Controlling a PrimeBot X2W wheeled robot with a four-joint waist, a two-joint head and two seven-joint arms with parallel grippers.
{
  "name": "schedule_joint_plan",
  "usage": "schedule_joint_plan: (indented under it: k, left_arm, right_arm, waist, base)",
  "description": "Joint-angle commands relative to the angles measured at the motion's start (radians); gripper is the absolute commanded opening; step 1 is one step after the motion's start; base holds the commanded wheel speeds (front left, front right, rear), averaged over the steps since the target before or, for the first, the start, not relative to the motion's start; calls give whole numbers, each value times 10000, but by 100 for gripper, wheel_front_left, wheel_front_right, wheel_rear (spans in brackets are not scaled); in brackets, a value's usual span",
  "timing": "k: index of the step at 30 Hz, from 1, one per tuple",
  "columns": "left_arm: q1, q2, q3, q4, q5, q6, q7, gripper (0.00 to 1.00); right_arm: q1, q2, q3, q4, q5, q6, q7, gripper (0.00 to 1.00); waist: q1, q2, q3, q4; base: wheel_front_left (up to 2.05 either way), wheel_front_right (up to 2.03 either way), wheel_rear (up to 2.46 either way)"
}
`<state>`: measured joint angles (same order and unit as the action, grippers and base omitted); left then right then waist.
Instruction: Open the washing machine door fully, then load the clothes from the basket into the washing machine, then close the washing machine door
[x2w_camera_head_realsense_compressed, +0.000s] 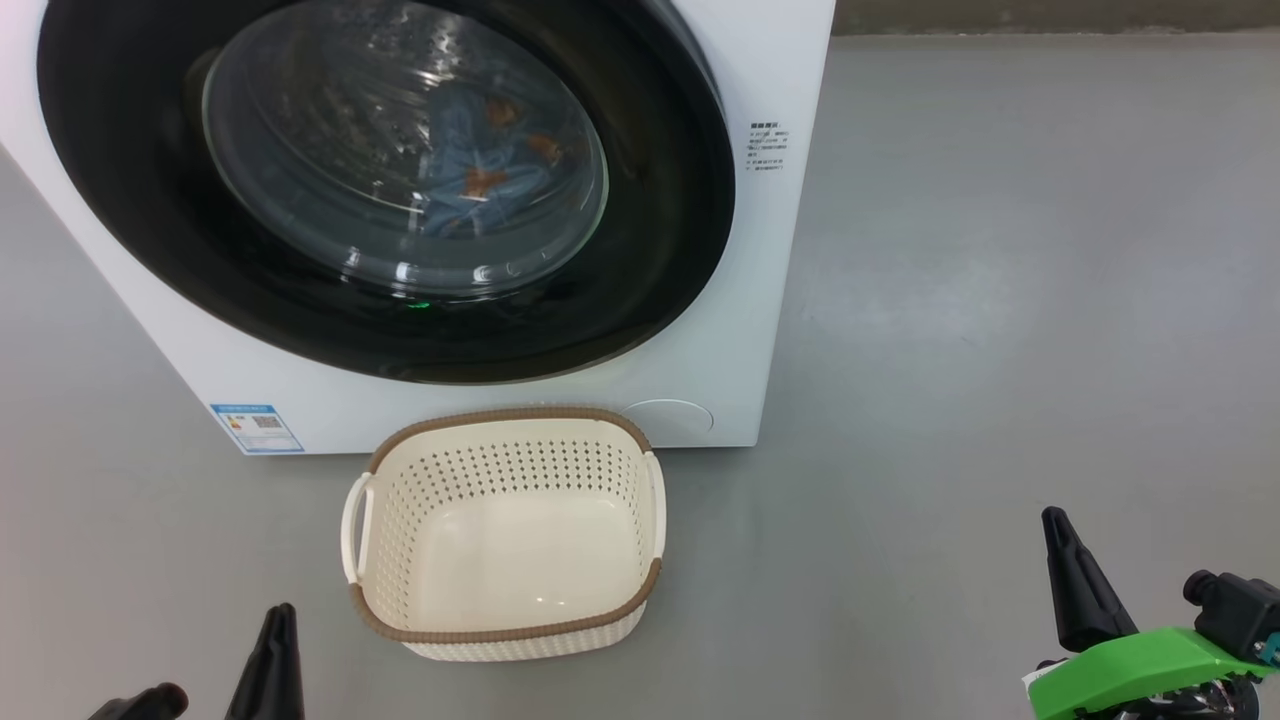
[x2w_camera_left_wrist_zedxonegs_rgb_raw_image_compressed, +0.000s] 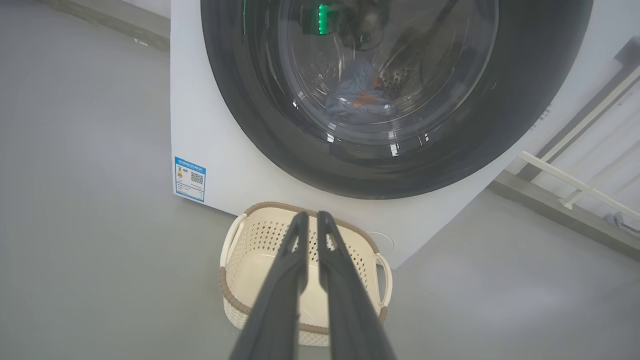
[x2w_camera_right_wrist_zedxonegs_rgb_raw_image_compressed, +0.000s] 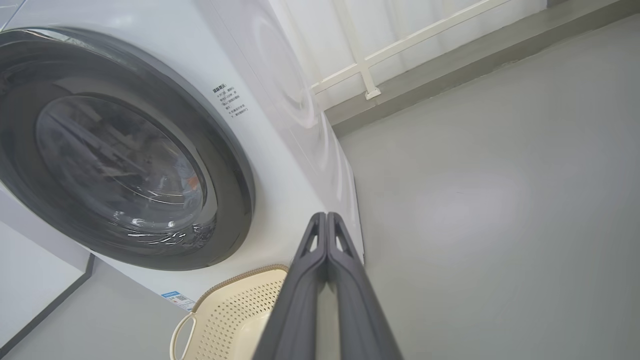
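Since the washing machine door (x2w_camera_head_realsense_compressed: 385, 190) appears shut flush against the white washing machine (x2w_camera_head_realsense_compressed: 775, 320) at twelve o'clock in the head view, with the clothes (x2w_camera_head_realsense_compressed: 480, 170) lying as a blue bear-print bundle behind its glass, and the basket (x2w_camera_head_realsense_compressed: 505, 414) on the floor at six o'clock holds nothing, all three steps look done to me. The left gripper (x2w_camera_head_realsense_compressed: 280, 615) at seven o'clock and the right gripper (x2w_camera_head_realsense_compressed: 1052, 520) at four o'clock both have their fingers pressed together on nothing, well apart from door and basket, so I judge no work is left.
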<state>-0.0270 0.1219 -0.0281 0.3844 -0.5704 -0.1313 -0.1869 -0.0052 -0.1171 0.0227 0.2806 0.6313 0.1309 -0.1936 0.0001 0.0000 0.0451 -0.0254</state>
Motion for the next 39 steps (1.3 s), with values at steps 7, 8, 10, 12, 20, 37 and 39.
schedule_joint_plan:
  k: [7,8,10,12,20,37,39]
  left_arm:
    - [-320,28,251,-412,-962,1,267,0]
    - [-325,20,264,-423,-1063,1,296,0]
    - [-335,4,289,-444,-1265,2,355,0]
    - [-346,-12,314,-465,-1467,2,414,0]
    - [-388,-76,416,-549,-2278,2,650,0]
    - [-473,-204,618,-718,-3894,3,1121,0]
    - [-483,-220,644,-739,-4096,3,1180,0]
  right_arm:
    - [-359,-29,-183,-256,923,0,258,0]
    - [-366,-23,-193,-257,1020,0,287,0]
    - [-380,-11,-214,-260,1214,0,343,0]
    - [-394,1,-235,-262,1407,0,400,0]
    - [-450,50,-322,-272,2182,-1,630,0]
    - [-563,153,-503,-291,3720,-1,1095,0]
    - [-577,166,-526,-293,3912,-1,1153,0]
  waist:
    - [-1,0,-34,21]
    - [-1,0,-39,24]
    - [-1,0,-47,29]
    - [-1,0,-55,34]
    - [-1,0,-88,54]
    - [-1,0,-154,94]
    - [-1,0,-163,99]
  base:
    - [0,0,0]
    - [0,0,0]
    - [0,0,0]
    - [0,0,0]
    - [0,0,0]
    - [0,0,0]
    - [0,0,0]
